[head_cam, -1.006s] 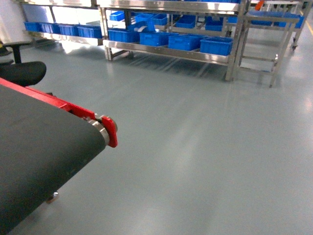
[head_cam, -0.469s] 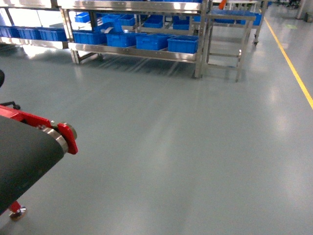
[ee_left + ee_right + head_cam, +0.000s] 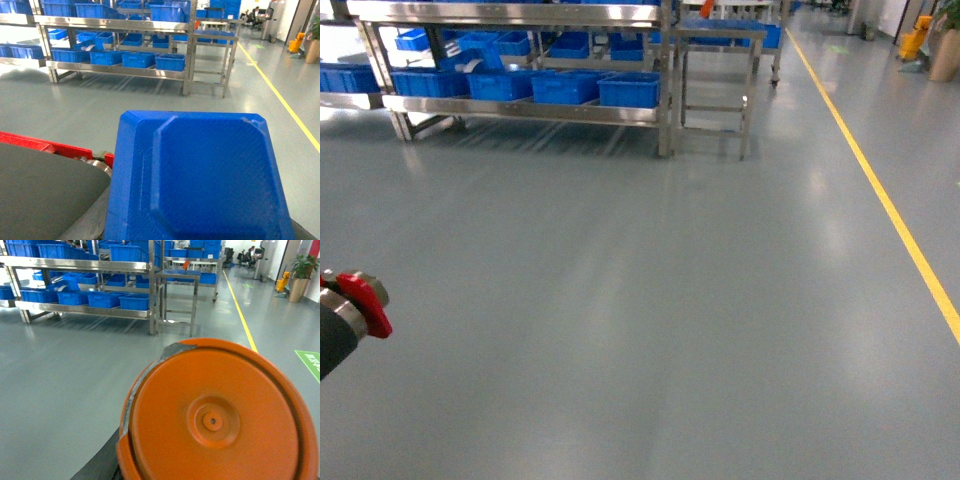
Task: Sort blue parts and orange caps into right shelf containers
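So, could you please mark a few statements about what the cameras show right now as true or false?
1. A yellow floor line runs along the grey floor. True.
2. The steel shelf rack holds red bins. False: its glossy blue plastic bins are blue.
3. A round orange lid-like object fills the right wrist view. True.
4. The left wrist view is filled by a green tray. False: a flat blue plastic object.
5. Both grippers are visible. False: neither shows.
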Robot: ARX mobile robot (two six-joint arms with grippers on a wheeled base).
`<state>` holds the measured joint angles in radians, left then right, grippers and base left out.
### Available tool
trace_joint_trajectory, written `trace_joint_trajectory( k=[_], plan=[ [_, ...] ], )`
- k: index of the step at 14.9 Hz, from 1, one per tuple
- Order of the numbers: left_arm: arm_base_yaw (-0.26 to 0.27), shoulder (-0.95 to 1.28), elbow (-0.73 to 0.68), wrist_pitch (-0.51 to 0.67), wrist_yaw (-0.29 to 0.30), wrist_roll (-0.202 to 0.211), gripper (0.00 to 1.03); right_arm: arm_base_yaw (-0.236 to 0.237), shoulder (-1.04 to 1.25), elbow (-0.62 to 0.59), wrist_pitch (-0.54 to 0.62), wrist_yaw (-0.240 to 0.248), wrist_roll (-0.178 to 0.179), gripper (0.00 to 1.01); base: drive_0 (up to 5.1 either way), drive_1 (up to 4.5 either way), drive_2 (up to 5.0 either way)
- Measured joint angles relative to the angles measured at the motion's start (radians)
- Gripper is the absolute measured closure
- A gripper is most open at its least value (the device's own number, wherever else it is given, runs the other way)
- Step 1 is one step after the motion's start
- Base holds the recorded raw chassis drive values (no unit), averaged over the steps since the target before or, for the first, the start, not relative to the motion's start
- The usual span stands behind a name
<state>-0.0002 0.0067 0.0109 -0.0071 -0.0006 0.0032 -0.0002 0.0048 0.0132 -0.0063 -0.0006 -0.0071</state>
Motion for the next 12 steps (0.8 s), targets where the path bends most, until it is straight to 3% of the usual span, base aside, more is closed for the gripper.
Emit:
trace_joint_trajectory(
  k=[8,12],
  plan=[
    [-0.001,0.0,0.0,0.0,0.001,0.0,0.6,0.0,0.0,0.0,0.001,0.0,0.0,0.57,-1.6,-1.57,-1.6],
    [-0.001,0.0,0.0,0.004,0.001,0.0,0.6,0.0,0.0,0.0,0.003,0.0,0.0,0.57,0.2,4.23,-3.9]
  ],
)
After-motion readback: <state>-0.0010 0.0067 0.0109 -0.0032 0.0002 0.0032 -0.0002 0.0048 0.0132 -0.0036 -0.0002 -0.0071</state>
